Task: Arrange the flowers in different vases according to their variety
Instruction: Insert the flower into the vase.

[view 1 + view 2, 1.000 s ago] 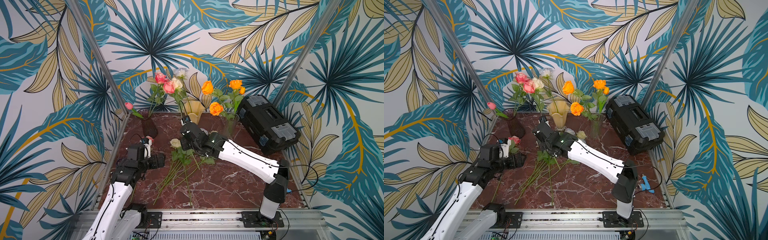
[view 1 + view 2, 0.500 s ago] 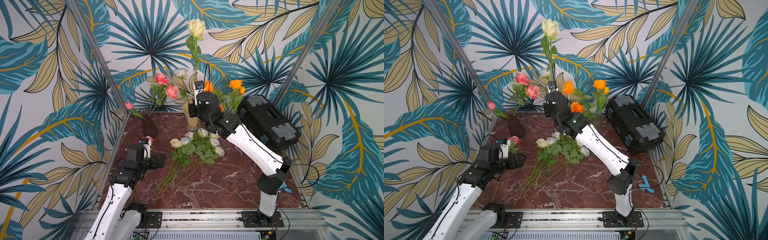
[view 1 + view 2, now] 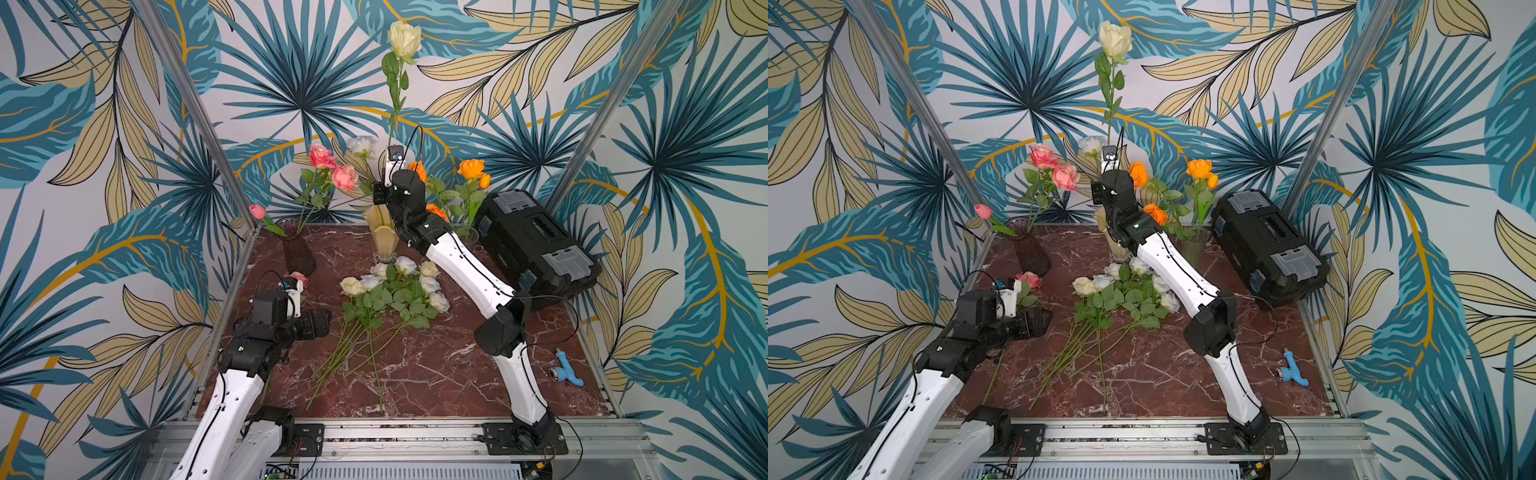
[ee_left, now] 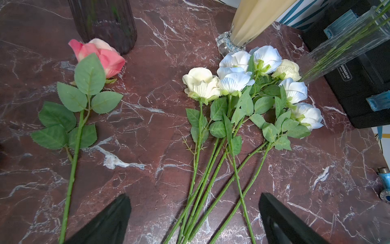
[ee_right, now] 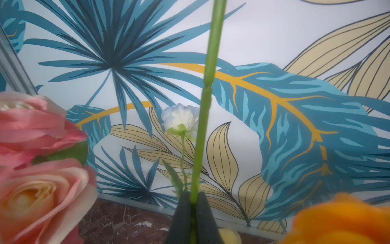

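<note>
Tulip [image 3: 257, 212] and pink roses [image 3: 332, 166] stand in the purple vase [image 3: 297, 253] at the back left. One pink rose [image 4: 101, 57] lies on the surface [image 3: 436, 365] near the left fingers [image 4: 111, 221], which are spread wide and hold nothing. White roses [image 3: 395, 286] lie piled in the middle. The right fingers [image 5: 181, 217] pinch a cream rose [image 3: 404, 38] by its stem, high above the yellow vase [image 3: 384, 237]. Orange roses [image 3: 471, 168] stand in the clear vase [image 4: 341, 46]. The black box [image 3: 536, 241] has a label [image 4: 346, 72] too small to read for sure.

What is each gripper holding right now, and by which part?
The right gripper pinches the cream-white artificial rose by its bare green stem, below the leaves, bloom upward. The left gripper is open, holding nothing.
</note>
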Robot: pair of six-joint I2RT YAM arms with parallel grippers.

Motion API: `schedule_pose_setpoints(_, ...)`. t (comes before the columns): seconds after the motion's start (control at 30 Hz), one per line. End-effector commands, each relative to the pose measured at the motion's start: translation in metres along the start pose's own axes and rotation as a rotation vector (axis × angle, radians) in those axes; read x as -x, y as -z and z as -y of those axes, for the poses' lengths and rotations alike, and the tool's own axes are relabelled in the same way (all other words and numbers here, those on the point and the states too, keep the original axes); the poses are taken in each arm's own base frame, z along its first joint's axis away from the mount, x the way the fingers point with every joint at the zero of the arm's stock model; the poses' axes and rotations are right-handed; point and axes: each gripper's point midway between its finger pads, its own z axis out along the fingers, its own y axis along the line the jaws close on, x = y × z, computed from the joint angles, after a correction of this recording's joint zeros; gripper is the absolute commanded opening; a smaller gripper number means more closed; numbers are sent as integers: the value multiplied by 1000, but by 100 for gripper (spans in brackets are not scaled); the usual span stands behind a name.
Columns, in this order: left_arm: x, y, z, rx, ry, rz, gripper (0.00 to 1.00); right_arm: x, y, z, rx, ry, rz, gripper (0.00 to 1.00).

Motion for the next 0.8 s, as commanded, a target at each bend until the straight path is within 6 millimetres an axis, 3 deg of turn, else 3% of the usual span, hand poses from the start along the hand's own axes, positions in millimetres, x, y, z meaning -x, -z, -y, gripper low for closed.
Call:
schedule_pose_setpoints(0.0,-7,-3,-3,10,-4,-9,100,23,-7,4,0,-42,109,0)
schedule_pose_setpoints(0.2,-8,-4,-4,17,-3,-13,100,-6,-27,12,-19,-34,92,0)
schedule_pose_setpoints(0.47,-6,-2,-6,29,-2,-5,100,-51,-26,1,-2,-23,26,0)
schedule_pose_setpoints(0.63,-5,-1,-7,33,-3,0,100,-60,-17,-1,-14,-12,12,55)
schedule_pose_setpoints(0.77,-4,0,-6,30,-5,6,100,-55,-10,2,-38,-12,15,71)
